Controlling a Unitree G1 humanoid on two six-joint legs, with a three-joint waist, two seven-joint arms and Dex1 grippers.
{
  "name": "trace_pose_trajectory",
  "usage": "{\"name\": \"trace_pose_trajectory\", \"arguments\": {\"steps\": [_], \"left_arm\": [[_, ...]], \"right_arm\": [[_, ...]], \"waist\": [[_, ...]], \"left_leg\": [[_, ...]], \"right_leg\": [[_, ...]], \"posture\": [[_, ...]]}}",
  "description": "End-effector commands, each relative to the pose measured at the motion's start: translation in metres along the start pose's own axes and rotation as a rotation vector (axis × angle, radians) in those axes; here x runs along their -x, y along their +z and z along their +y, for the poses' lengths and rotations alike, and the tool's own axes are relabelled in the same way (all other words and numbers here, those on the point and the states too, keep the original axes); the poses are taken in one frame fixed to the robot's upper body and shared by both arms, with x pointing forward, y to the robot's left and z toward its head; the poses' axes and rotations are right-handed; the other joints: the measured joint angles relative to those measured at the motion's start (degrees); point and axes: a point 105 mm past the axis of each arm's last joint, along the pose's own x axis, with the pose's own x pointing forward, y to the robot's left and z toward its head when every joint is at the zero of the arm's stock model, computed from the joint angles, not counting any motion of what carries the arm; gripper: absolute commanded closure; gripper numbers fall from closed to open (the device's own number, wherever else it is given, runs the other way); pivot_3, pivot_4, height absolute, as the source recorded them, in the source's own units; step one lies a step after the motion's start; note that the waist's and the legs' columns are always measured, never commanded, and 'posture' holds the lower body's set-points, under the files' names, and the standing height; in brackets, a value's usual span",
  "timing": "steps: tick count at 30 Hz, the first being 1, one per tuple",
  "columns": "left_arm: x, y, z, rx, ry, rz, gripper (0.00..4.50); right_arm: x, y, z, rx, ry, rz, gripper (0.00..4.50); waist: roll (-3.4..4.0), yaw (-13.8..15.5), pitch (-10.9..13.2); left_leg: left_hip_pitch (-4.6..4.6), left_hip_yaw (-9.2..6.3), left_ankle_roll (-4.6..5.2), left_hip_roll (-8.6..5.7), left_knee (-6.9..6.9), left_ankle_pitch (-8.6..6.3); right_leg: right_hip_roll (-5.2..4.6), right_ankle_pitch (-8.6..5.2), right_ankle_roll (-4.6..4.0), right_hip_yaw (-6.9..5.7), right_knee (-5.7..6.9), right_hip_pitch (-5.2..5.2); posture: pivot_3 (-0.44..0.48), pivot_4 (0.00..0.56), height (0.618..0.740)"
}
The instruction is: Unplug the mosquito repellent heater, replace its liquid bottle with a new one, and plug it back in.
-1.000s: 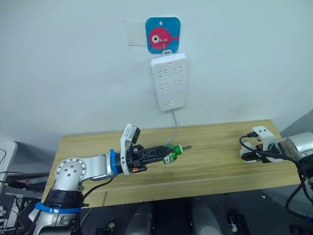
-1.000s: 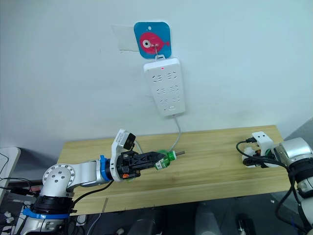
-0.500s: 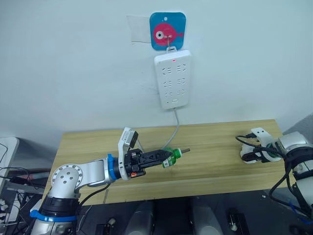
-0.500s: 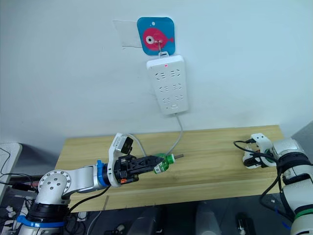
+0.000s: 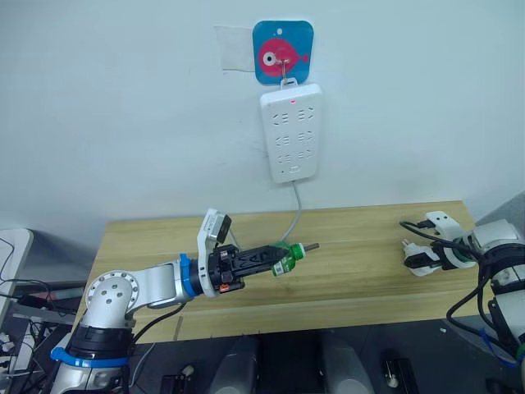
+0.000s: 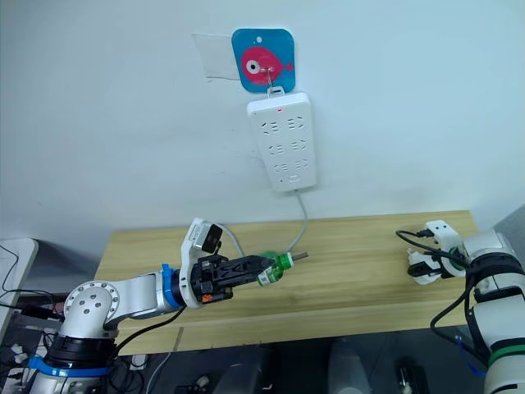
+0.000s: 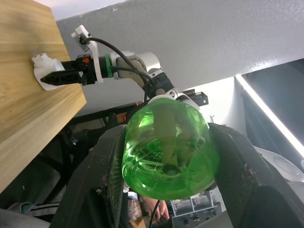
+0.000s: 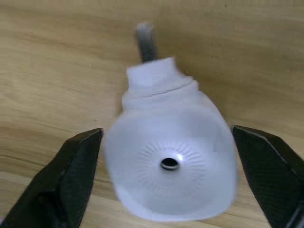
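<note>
Small green translucent liquid bottle (image 5: 283, 261): clamped in left gripper (image 5: 275, 258) above the pale wooden table (image 5: 361, 271), long axis near level, wick end toward the robot's right.
White rounded plug-in heater (image 8: 170, 161): at the table's right end, between right gripper (image 5: 413, 261) fingers (image 8: 78, 175) set apart, prong pointing away from gripper.
White multi-socket power strip (image 5: 291, 133): hung on wall.

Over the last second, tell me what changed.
The left gripper stays shut on the green bottle, held above the table. The right gripper opened wider and lowered at the white heater at the table's right end, fingers spread either side. The power strip still hangs on the wall.
</note>
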Motion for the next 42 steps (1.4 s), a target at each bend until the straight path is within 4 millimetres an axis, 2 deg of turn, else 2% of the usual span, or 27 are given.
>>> {"name": "trace_pose_trajectory", "arguments": {"steps": [1, 6, 9, 10, 13, 16, 19, 21, 24, 28, 36, 42], "left_arm": [[-0.001, 0.000, -0.005, -0.015, -0.030, 0.016, 2.26], [0.000, 0.002, -0.006, -0.071, -0.015, 0.027, 2.26], [-0.004, -0.001, -0.003, -0.230, 0.041, 0.061, 2.26], [-0.006, 0.001, -0.001, -0.310, 0.063, 0.049, 2.26], [-0.018, 0.008, 0.003, -0.555, 0.098, 0.014, 2.26], [-0.033, 0.007, 0.004, -0.807, 0.086, 0.007, 2.26], [-0.043, 0.004, 0.009, -1.042, 0.083, 0.007, 2.26], [-0.050, 0.009, 0.012, -1.117, 0.111, -0.040, 2.26], [-0.059, 0.013, 0.012, -1.149, 0.116, -0.091, 2.26], [-0.066, 0.015, 0.008, -1.194, 0.115, -0.124, 2.26], [-0.080, 0.021, 0.001, -1.238, 0.100, -0.168, 2.26], [-0.080, 0.016, 0.003, -1.237, 0.105, -0.152, 2.26]], "right_arm": [[0.031, 0.009, -0.010, -0.052, 0.000, -0.073, 0.04], [0.070, 0.008, -0.003, -0.102, 0.020, -0.144, 0.04], [0.093, 0.009, 0.017, -0.065, 0.074, -0.234, 0.04], [0.100, 0.013, 0.029, -0.067, 0.124, -0.285, 0.04], [0.120, 0.016, 0.083, -0.090, 0.387, -0.470, 0.04], [0.133, -0.003, 0.136, -0.097, 0.722, -0.620, 0.04], [0.134, -0.016, 0.170, -0.150, 0.882, -0.723, 0.04], [0.129, -0.010, 0.189, -0.246, 0.899, -0.840, 0.04], [0.129, 0.003, 0.202, -0.503, 0.895, -0.933, 0.04], [0.127, 0.016, 0.220, -0.650, 0.906, -0.927, 0.04], [0.121, 0.032, 0.243, -0.709, 0.941, -0.885, 0.04], [0.120, 0.036, 0.243, -0.728, 0.902, -0.900, 0.04]], "waist": [[0.01, 0.1, 0.0], [0.03, 0.2, 0.0], [0.05, 0.2, 0.0], [0.05, 0.1, 0.0], [0.11, -0.2, -0.1], [0.07, 0.3, -0.1], [0.06, 0.5, -0.1], [0.06, 0.3, -0.1], [0.09, -0.2, -0.2], [0.09, -1.3, -0.2], [0.09, -2.0, -0.2], [0.09, -2.4, -0.2]], "left_leg": [[0.00, 0.00, 0.00, -0.01, 0.00, 0.00], [-0.03, -0.05, -0.01, 0.00, -0.01, 0.00], [-0.06, -0.07, -0.02, 0.01, -0.02, 0.00], [-0.06, -0.06, -0.02, 0.01, -0.01, 0.00], [-0.02, 0.06, -0.01, 0.04, -0.01, -0.01], [-0.03, -0.06, 0.02, 0.12, -0.04, -0.04], [-0.06, -0.26, 0.12, 0.05, -0.09, -0.10], [-0.06, -0.10, 0.18, -0.03, -0.09, -0.13], [-0.04, -0.05, 0.20, 0.00, -0.07, -0.13], [-0.05, -0.03, 0.20, 0.01, -0.08, -0.12], [-0.02, -0.09, 0.21, 0.12, -0.06, -0.12], [-0.02, -0.10, 0.22, 0.12, -0.06, -0.12]], "right_leg": [[-0.01, 0.00, 0.00, 0.00, 0.00, 0.00], [-0.02, 0.00, 0.00, -0.06, -0.02, 0.00], [-0.03, 0.00, 0.00, -0.08, -0.02, -0.02], [-0.03, 0.00, 0.00, -0.08, -0.04, 0.01], [-0.02, 0.01, 0.00, -0.02, -0.05, 0.04], [0.06, 0.03, -0.03, -0.14, -0.11, 0.10], [-0.01, 0.04, -0.05, -0.15, -0.23, 0.19], [-0.15, 0.06, -0.03, -0.10, -0.22, 0.12], [-0.21, 0.13, 0.00, 0.05, -0.21, 0.12], [-0.13, 0.12, 0.02, -0.07, -0.15, 0.04], [0.41, 0.11, 0.02, -0.10, -0.04, 0.04], [0.44, 0.10, 0.03, -0.10, -0.05, 0.03]], "posture": [[-0.063, 0.245, 0.740], [-0.102, 0.227, 0.740], [-0.125, 0.221, 0.740], [-0.133, 0.219, 0.740], [-0.151, 0.220, 0.740], [-0.153, 0.219, 0.740], [-0.165, 0.225, 0.740], [-0.175, 0.224, 0.740], [-0.180, 0.226, 0.740], [-0.185, 0.226, 0.740], [-0.190, 0.235, 0.740], [-0.181, 0.245, 0.740]]}}
